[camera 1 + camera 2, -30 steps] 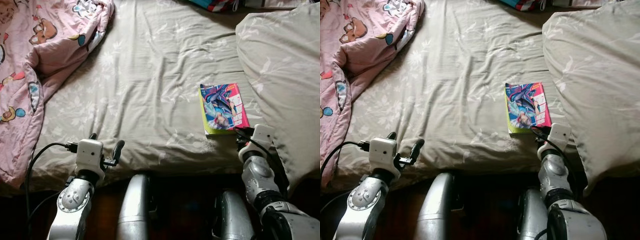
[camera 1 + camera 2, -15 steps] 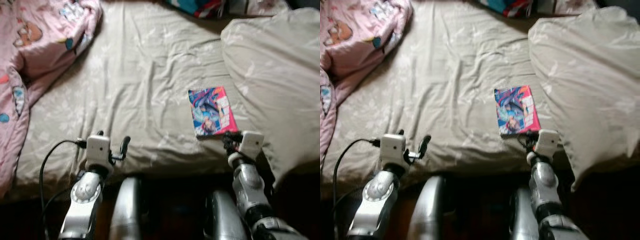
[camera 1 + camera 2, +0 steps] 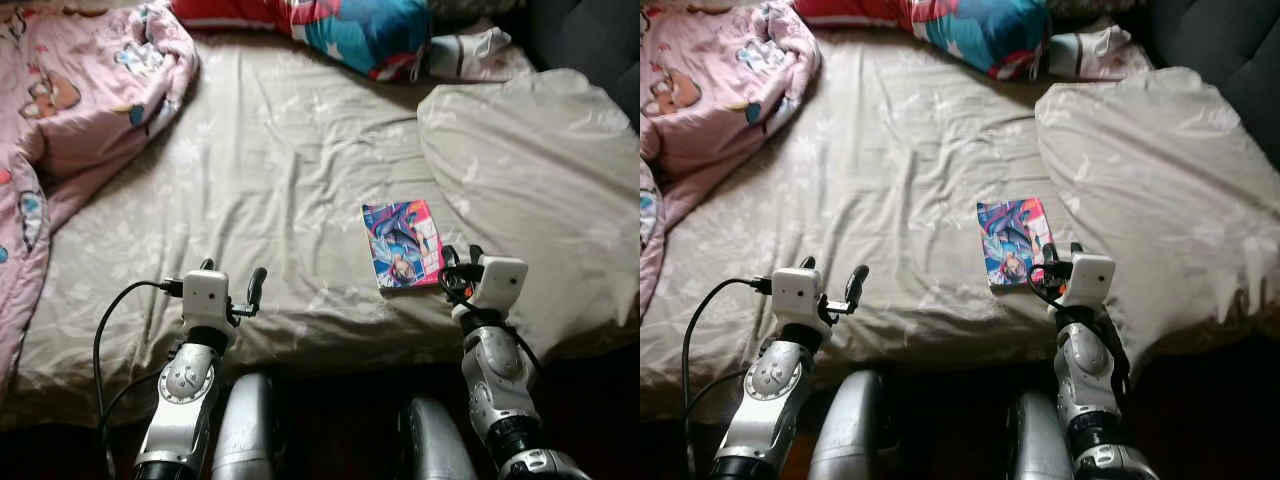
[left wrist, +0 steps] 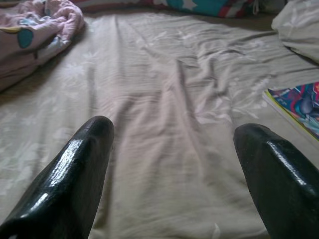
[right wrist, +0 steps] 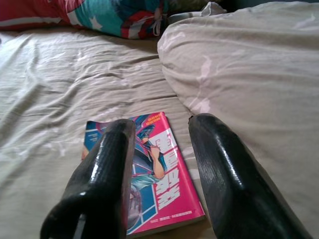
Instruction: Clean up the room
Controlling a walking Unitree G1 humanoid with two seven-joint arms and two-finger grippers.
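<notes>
A colourful paperback book [image 3: 402, 243] with a pink and blue cover lies flat on the beige bed sheet [image 3: 290, 190], near the bed's front edge and beside a large beige pillow [image 3: 540, 210]. My right gripper [image 3: 458, 262] is open well above the sheet, short of the book's near right corner; in the right wrist view the book [image 5: 154, 174] shows between and beyond its black fingers [image 5: 107, 174]. My left gripper [image 3: 232, 280] is open over bare sheet at the front left, holding nothing; the left wrist view catches the book's edge [image 4: 299, 107] off to one side.
A crumpled pink cartoon-print blanket [image 3: 70, 130] covers the bed's left side. A red and blue cushion [image 3: 340, 25] and a white cloth [image 3: 470, 52] lie along the far edge. Dark floor runs below the bed's front edge.
The camera has tilted up and back, so the far cushion now shows. My right gripper has risen higher above the sheet. The book has not moved on the sheet.
</notes>
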